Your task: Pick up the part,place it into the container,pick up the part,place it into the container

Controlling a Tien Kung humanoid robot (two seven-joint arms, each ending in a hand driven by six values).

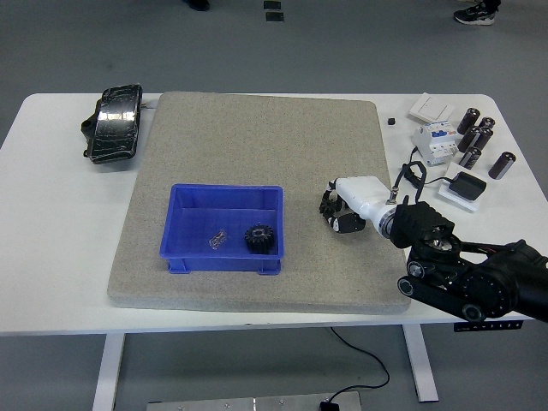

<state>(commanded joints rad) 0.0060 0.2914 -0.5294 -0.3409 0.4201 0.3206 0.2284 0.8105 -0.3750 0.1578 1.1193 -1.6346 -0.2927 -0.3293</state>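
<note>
One arm is in view, our right one, coming in from the lower right corner and reaching left over the table (60, 214) toward the grey felt mat (257, 145). Our right hand (342, 210) sits low at the mat's right side, white palm housing up and the dark fingers (330, 205) curled downward and inward toward the mat. We see a small dark toothed shape tucked under those curled fingers, which looks like a gear part, but the fingers cover most of it and we cannot tell whether they truly grip it or merely close around it. Left of the hand, a little apart, stands the blue container (224, 195) on the mat; inside it lie a black gear (259, 237) near the front right and a small metallic piece (217, 239) just beside it to the left. At the table's far left rests a black pouch (114, 124). Along the right edge we see several black cylinders (479, 137), a white circuit breaker (433, 140), a white switch plate (427, 107) and a small black box (467, 185).
</note>
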